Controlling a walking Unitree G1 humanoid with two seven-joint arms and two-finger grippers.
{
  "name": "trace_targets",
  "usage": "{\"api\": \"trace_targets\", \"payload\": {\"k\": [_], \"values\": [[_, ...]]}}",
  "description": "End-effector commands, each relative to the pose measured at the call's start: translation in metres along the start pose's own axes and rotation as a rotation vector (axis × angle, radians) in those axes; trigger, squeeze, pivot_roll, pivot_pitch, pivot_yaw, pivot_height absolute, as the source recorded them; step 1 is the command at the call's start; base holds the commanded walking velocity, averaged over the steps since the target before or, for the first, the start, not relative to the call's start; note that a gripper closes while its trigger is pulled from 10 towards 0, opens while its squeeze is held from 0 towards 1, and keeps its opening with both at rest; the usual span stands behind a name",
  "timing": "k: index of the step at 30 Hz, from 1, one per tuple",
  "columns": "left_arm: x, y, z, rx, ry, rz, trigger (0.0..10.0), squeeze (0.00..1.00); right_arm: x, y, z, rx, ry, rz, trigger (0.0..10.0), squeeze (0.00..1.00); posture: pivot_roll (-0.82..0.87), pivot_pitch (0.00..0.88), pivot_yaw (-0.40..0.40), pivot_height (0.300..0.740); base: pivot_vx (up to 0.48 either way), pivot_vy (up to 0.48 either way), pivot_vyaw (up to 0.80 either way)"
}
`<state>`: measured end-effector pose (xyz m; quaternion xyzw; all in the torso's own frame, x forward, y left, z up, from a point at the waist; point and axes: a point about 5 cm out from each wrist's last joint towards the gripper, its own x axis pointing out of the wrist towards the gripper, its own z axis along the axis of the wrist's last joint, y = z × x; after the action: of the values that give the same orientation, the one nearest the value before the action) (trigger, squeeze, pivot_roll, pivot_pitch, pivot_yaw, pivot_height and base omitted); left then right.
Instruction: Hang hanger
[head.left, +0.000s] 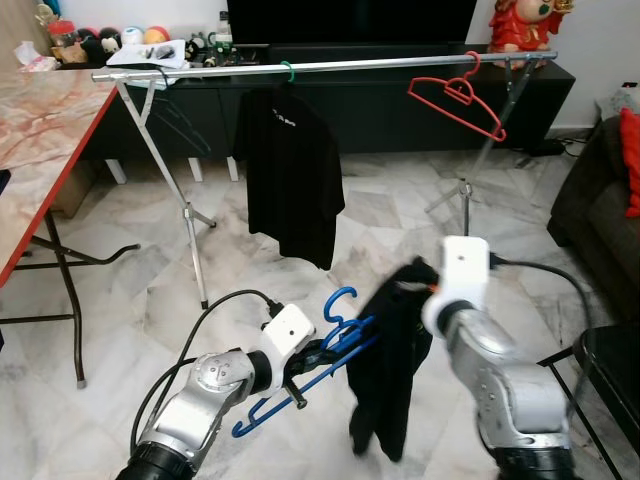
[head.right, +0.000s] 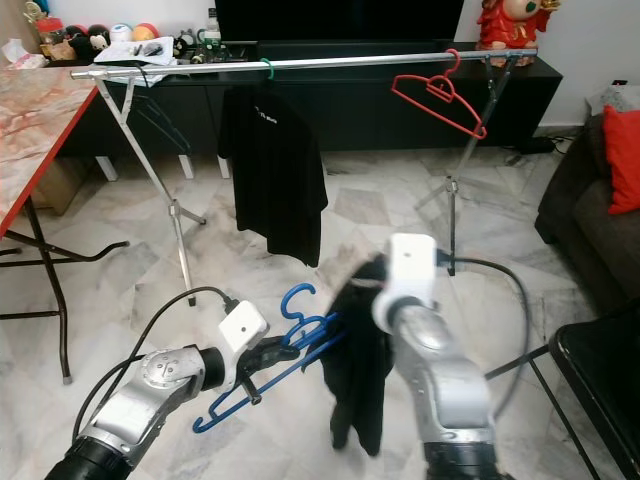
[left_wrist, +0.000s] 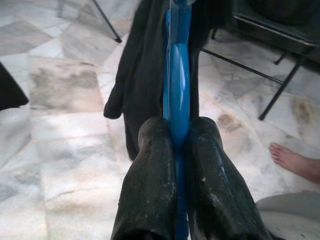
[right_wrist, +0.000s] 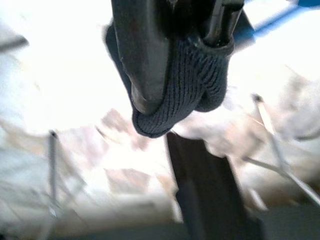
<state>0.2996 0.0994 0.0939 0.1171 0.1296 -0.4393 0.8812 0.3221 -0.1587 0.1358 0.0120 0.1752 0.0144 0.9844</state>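
My left gripper (left_wrist: 177, 145) is clamped on the blue hanger (head.left: 300, 375), held low over the marble floor (head.left: 130, 310) — well below the rail (head.left: 320, 67). To its right, a black garment (head.left: 390, 350) droops from the hanger's far end, and my right gripper (right_wrist: 175, 75) is pinched on its knitted edge. Up on the rail hang a black shirt (head.left: 290, 170) and, further right, a red hanger (head.left: 455, 100).

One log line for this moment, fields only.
left pincer: shut on blue hanger | right pincer: shut on black garment | garment partly on hanger | rail: ahead, not reached
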Motion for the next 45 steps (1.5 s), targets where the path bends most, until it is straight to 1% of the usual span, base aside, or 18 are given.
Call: {"api": "trace_targets", "payload": {"k": [1,7,11,17,18,20,23,26,28,29,30,34,36,38,39,41,43,45], "values": [[-0.002,-0.002,0.001,0.003,-0.004,-0.016,10.0,0.0,0.002,0.003,-0.003,-0.001,-0.006,0.009,10.0,0.0,-0.02,0.131,-0.018,0.74,0.0,0.0,0.0],[-0.005,0.002,0.006,0.004,-0.034,0.007,10.0,0.0,0.005,0.007,-0.016,0.003,0.018,0.015,10.0,0.0,-0.02,0.132,-0.013,0.74,0.0,0.0,0.0],[-0.004,0.002,0.009,0.016,-0.048,0.004,10.0,0.0,0.007,0.005,-0.024,-0.011,0.031,-0.004,10.0,0.0,-0.01,0.132,-0.011,0.74,0.0,0.0,0.0],[-0.002,0.008,0.015,0.02,-0.087,0.079,10.0,0.0,0.006,0.005,-0.019,0.006,0.001,-0.021,10.0,0.0,-0.02,0.134,-0.011,0.74,0.0,0.0,0.0],[-0.001,0.009,0.016,0.026,-0.084,0.087,10.0,0.0,0.006,-0.005,-0.017,0.056,-0.012,-0.117,10.0,0.0,-0.02,0.134,-0.011,0.74,0.0,0.0,0.0],[-0.001,0.009,0.015,0.034,-0.078,0.091,10.0,0.0,0.006,-0.008,-0.017,0.106,-0.004,-0.135,10.0,0.0,-0.02,0.133,-0.009,0.74,0.0,0.0,0.0],[0.002,0.01,0.016,0.044,-0.084,0.135,10.0,0.0,0.005,0.001,-0.015,0.124,-0.007,-0.062,10.0,0.0,-0.02,0.132,-0.01,0.74,0.0,0.0,0.0],[0.005,0.01,0.018,0.041,-0.1,0.155,10.0,0.0,0.004,0.008,-0.01,0.154,-0.015,-0.032,10.0,0.0,-0.02,0.133,-0.011,0.74,0.0,0.0,0.0],[0.008,0.005,0.019,0.027,-0.108,0.119,10.0,0.0,0.002,0.017,-0.006,0.217,-0.014,0.033,10.0,0.0,-0.02,0.133,-0.012,0.74,0.0,0.0,0.0],[0.008,0.005,0.019,0.027,-0.108,0.119,10.0,0.0,0.002,0.017,-0.006,0.217,-0.014,0.033,10.0,0.0,-0.02,0.133,-0.012,0.74,0.0,0.0,0.0],[0.009,0.001,0.019,0.023,-0.108,0.087,10.0,0.0,-0.001,0.026,0.0,0.225,-0.019,0.108,10.0,0.0,-0.02,0.133,-0.012,0.74,0.0,0.0,0.0],[0.01,-0.004,0.017,0.026,-0.103,0.045,10.0,0.0,-0.009,0.044,0.012,0.245,-0.037,0.234,10.0,0.0,-0.02,0.131,-0.012,0.74,0.0,0.0,0.0],[0.01,-0.004,0.017,0.025,-0.103,0.043,10.0,0.0,-0.01,0.047,0.015,0.25,-0.044,0.254,10.0,0.0,-0.02,0.131,-0.012,0.74,0.0,0.0,0.0],[0.01,-0.005,0.016,0.018,-0.101,0.032,10.0,0.0,-0.012,0.053,0.019,0.235,-0.061,0.289,10.0,0.0,-0.02,0.131,-0.012,0.74,0.0,0.0,0.0],[0.01,-0.006,0.016,0.015,-0.1,0.019,10.0,0.0,-0.014,0.057,0.021,0.202,-0.072,0.328,10.0,0.0,-0.02,0.128,-0.012,0.74,0.0,0.0,0.0],[0.01,-0.008,0.016,0.014,-0.099,0.001,10.0,0.0,-0.016,0.058,0.023,0.166,-0.084,0.35,10.0,0.0,-0.02,0.128,-0.012,0.74,0.0,0.0,0.0],[0.009,-0.01,0.014,0.014,-0.091,-0.019,10.0,0.0,-0.013,0.051,0.021,0.1,-0.092,0.302,10.0,0.0,-0.02,0.125,-0.011,0.74,0.0,0.0,0.0],[0.008,-0.01,0.014,0.016,-0.089,-0.02,10.0,0.0,-0.012,0.047,0.02,0.074,-0.085,0.274,10.0,0.0,-0.02,0.123,-0.012,0.74,0.0,0.0,0.0]]}}
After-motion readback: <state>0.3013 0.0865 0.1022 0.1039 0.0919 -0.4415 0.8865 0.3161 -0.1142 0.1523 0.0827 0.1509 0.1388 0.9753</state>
